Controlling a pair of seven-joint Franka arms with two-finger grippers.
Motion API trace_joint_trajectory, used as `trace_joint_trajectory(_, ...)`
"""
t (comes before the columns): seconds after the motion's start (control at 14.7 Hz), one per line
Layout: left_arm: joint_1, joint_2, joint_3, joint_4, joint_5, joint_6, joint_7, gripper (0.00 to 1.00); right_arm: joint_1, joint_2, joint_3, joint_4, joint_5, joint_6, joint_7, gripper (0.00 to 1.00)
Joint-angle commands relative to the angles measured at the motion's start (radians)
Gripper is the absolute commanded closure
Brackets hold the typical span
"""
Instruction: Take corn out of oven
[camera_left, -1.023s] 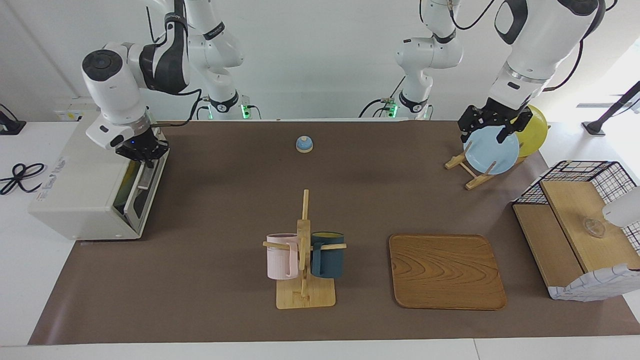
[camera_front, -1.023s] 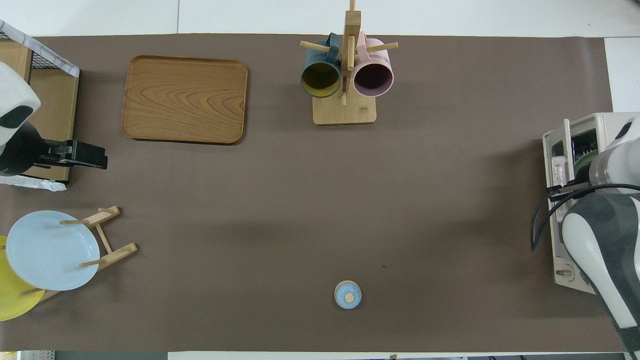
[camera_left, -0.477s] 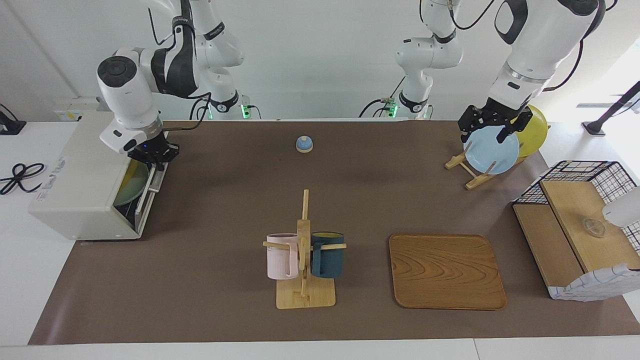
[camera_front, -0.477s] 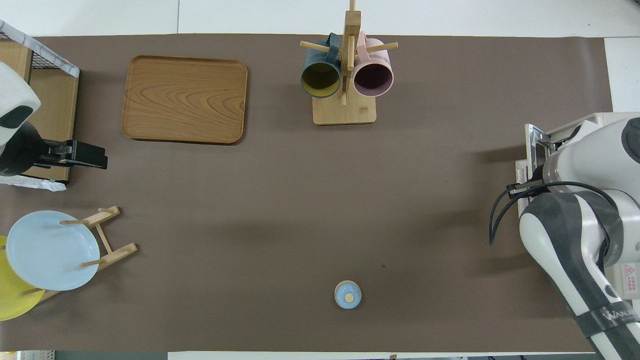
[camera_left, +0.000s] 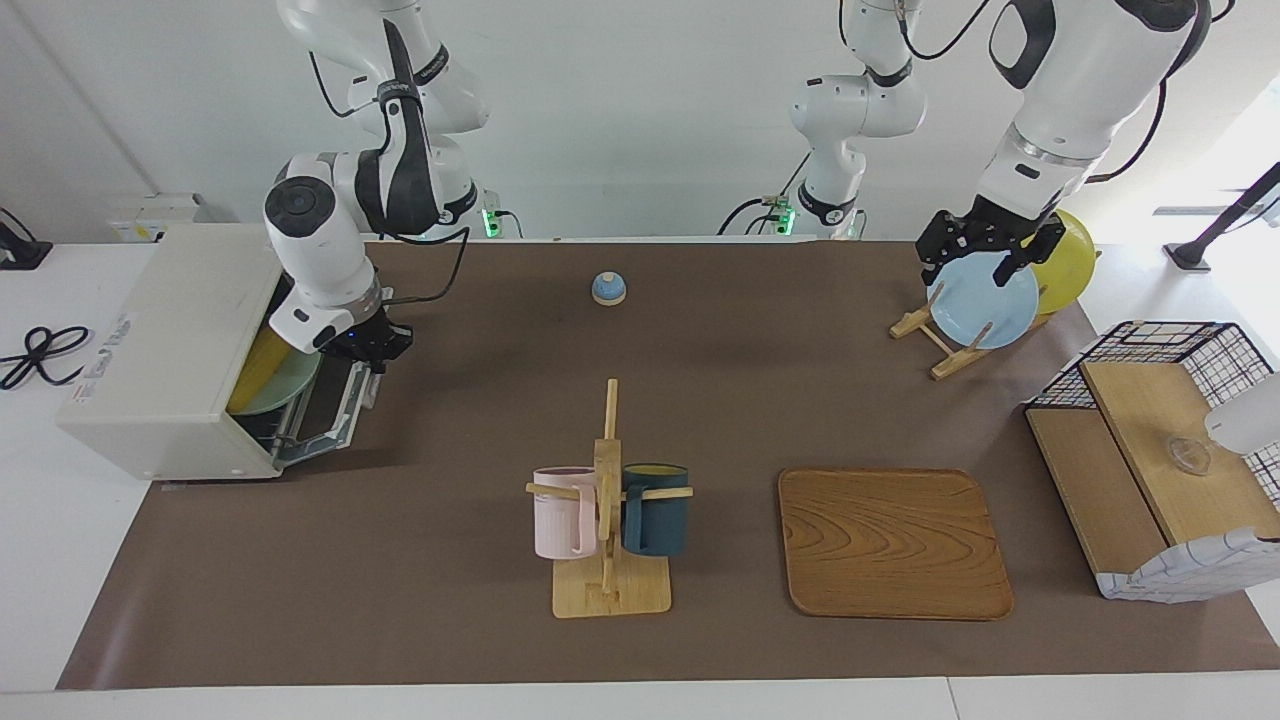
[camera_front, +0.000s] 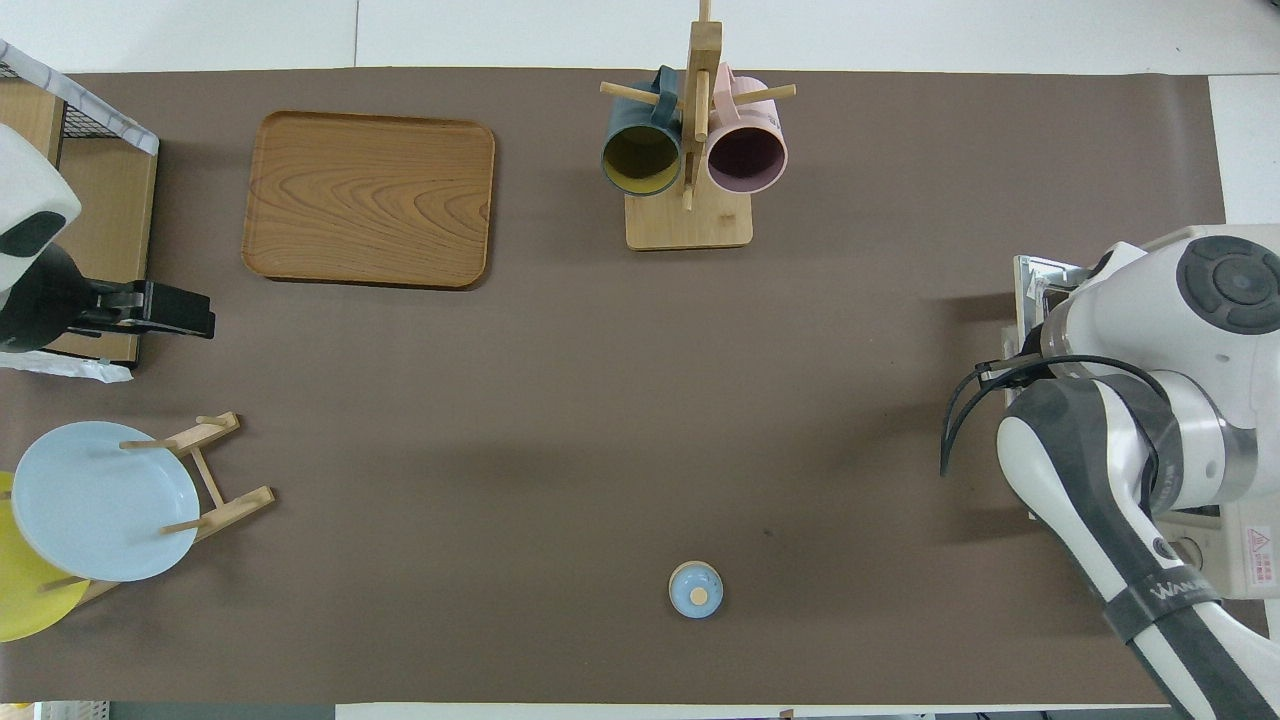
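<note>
A second ago the oven (camera_left: 170, 350), at nine o'clock of the facing view, has its door (camera_left: 325, 408) almost upright; now we see that door swung well down toward the table, tilted and not yet flat. The right gripper (camera_left: 368, 350) has travelled with it, away from the oven's body toward the middle of the mat, and its fingers stay shut, pressing down on the door's upper edge. With the opening now uncovered, the corn (camera_left: 258, 365) shows inside the oven, leaning on a pale green plate (camera_left: 295, 385) in there. The left gripper (camera_left: 990, 262) has not shifted: it waits at two o'clock of the facing view, over the blue plate (camera_left: 985, 305) standing in the wooden rack (camera_left: 940, 355), its fingers spread and holding nothing. Only the facing view lets us look into the oven. From overhead, at three o'clock, the right arm (camera_front: 1120, 470) covers nearly all of the oven, leaving a corner of the door and a strip of the casing, and we cannot see the corn or the right gripper's fingertips there
</note>
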Motion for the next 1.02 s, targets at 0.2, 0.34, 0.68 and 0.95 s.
trace_joint_trajectory(0.2,0.004,-0.008,0.001,-0.006,-0.003,0.004,0.008,0.0,0.015,-0.021,-0.011,-0.085,-0.016,0.092,0.038,1.0)
trace_joint_trajectory(0.34,0.004,-0.008,0.001,-0.006,-0.003,0.004,0.009,0.0,0.015,-0.021,-0.011,-0.104,-0.016,0.113,0.038,1.0)
trace_joint_trajectory(0.68,0.004,-0.008,0.001,-0.006,-0.003,0.005,0.008,0.0,0.007,-0.021,-0.011,-0.119,-0.016,0.114,0.036,1.0)
trace_joint_trajectory(0.95,0.004,-0.008,0.001,-0.006,-0.003,0.004,0.008,0.0,0.007,-0.02,-0.011,-0.15,-0.016,0.159,0.041,1.0)
